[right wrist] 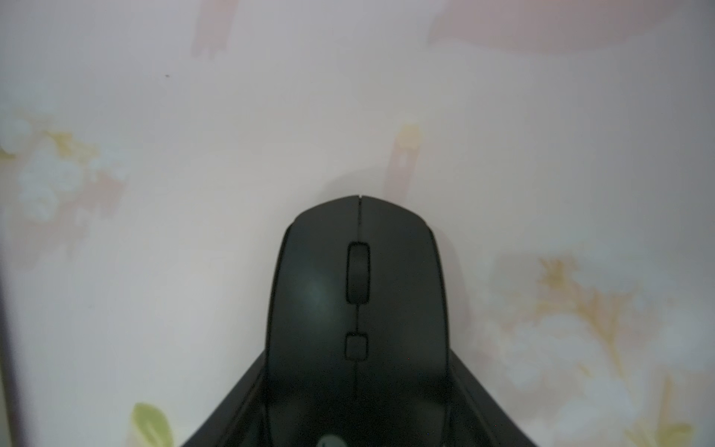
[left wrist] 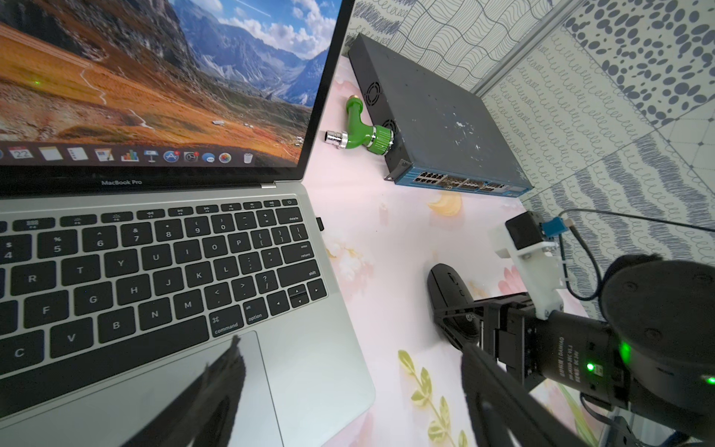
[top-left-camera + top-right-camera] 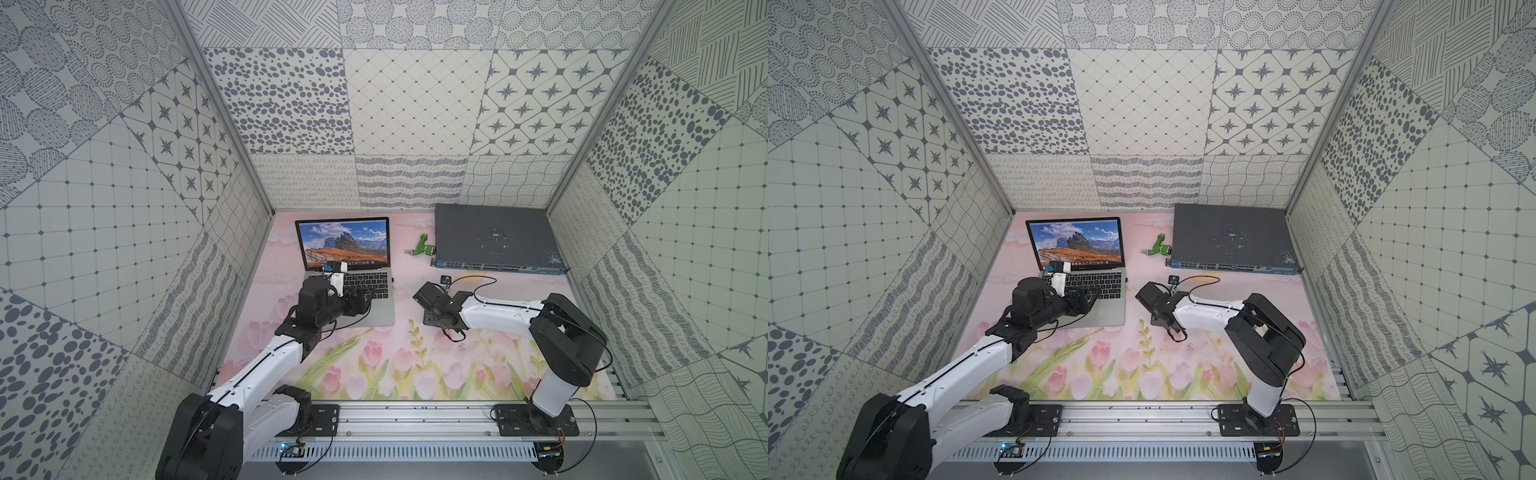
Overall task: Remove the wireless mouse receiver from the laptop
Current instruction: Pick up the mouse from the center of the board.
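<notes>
The silver laptop (image 3: 376, 309) (image 3: 1111, 311) (image 2: 309, 367) stands open at the back left, its screen showing a mountain wallpaper. The wireless mouse receiver (image 2: 319, 223) (image 3: 393, 279) is a tiny black stub sticking out of the laptop's right edge, level with the top key rows. My left gripper (image 2: 356, 371) (image 3: 368, 297) hovers open above the trackpad and the laptop's right front corner, holding nothing. To the right of the laptop, my right gripper (image 1: 358, 358) (image 3: 432, 318) points down over the black mouse (image 1: 317, 290) (image 2: 452, 298), with a finger against each of its sides.
A dark grey network switch (image 3: 494, 237) lies at the back right, with a green hose fitting (image 3: 424, 248) against its left end. Patterned walls close in the left, back and right. The floral mat (image 3: 374, 374) stretches forward to the arm rail.
</notes>
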`<action>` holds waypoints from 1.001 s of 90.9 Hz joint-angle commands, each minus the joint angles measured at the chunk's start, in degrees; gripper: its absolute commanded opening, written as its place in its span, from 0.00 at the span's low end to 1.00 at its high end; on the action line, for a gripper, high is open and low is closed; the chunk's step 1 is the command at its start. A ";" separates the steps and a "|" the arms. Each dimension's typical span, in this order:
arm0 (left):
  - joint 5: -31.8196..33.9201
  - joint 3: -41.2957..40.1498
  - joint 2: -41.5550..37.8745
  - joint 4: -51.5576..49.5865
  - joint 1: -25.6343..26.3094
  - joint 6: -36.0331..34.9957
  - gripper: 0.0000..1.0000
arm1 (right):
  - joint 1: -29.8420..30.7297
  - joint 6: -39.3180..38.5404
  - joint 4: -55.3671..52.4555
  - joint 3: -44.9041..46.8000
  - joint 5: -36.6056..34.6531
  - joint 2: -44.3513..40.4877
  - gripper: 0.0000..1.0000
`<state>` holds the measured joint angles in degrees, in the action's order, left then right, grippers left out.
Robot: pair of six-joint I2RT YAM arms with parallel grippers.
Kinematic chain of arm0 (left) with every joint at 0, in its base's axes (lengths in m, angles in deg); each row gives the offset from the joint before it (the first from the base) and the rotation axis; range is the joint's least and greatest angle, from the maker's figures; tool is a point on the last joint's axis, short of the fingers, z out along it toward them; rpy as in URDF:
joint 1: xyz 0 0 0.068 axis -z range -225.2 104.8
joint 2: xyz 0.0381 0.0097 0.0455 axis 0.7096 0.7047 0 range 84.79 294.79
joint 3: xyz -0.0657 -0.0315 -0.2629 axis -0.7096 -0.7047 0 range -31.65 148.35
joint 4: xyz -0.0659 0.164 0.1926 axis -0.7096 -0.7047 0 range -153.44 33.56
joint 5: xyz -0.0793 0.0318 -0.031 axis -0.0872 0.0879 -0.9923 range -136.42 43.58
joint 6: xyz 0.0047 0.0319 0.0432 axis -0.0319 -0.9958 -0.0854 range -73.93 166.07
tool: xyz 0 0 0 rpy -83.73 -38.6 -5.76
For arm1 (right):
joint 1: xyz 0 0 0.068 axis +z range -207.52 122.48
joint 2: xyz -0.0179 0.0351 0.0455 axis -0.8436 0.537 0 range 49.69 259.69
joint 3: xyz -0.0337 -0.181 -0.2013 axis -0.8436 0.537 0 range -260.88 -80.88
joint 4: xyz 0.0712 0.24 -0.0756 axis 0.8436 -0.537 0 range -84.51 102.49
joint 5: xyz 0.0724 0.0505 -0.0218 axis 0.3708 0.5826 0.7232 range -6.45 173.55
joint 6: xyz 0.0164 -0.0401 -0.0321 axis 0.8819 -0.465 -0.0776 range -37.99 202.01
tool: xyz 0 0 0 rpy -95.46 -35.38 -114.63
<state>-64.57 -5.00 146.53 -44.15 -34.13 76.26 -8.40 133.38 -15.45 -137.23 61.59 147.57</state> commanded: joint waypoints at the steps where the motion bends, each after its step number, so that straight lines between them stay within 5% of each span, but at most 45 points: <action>1: -6.44 0.77 0.94 3.84 0.62 -0.56 0.89 | -0.67 -6.08 0.52 -0.20 4.56 -7.25 0.57; 16: -17.71 1.87 3.67 13.02 4.60 -4.48 0.88 | -9.37 -11.69 -0.09 1.78 29.62 -21.04 0.57; 27: -23.47 3.04 4.07 18.46 10.56 -15.96 0.89 | -15.20 -12.40 -3.50 1.89 44.89 -31.54 0.57; 39: -29.26 0.13 4.67 31.32 13.93 -29.21 0.90 | -16.04 -14.69 -12.98 -1.84 51.86 -39.39 0.60; 50: -35.52 2.44 9.44 40.16 14.38 -31.45 0.90 | -15.96 -14.82 -17.46 -3.28 59.90 -44.55 0.62; 58: -39.41 5.84 11.87 40.13 15.81 -33.33 0.99 | -15.99 -15.10 -19.87 -3.20 64.73 -47.49 0.62; 91: -44.28 9.48 9.31 34.71 21.57 -39.00 0.95 | -14.48 -15.69 -20.12 -0.11 73.45 -49.09 0.63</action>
<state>-100.63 2.98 157.24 -11.99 -15.27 45.40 -23.74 119.00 -36.81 -138.00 130.75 97.61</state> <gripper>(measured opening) 0.964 0.639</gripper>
